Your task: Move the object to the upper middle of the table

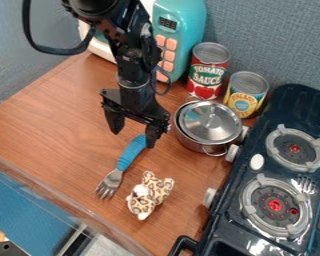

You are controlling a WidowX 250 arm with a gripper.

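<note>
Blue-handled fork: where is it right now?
In the camera view, the fork lies left of centre on the table, its handle end close to the tool and its tines left of the spotted plush toy.

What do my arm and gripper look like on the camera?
The arm is matte black with bulky joints and a thin greyish ring near the wrist. A thick black cable loops out beside its upper part, and a thinner dark one curls near the wrist. The gripper is black too, with a wide crossbar and two chunky, angular fingers.
</note>
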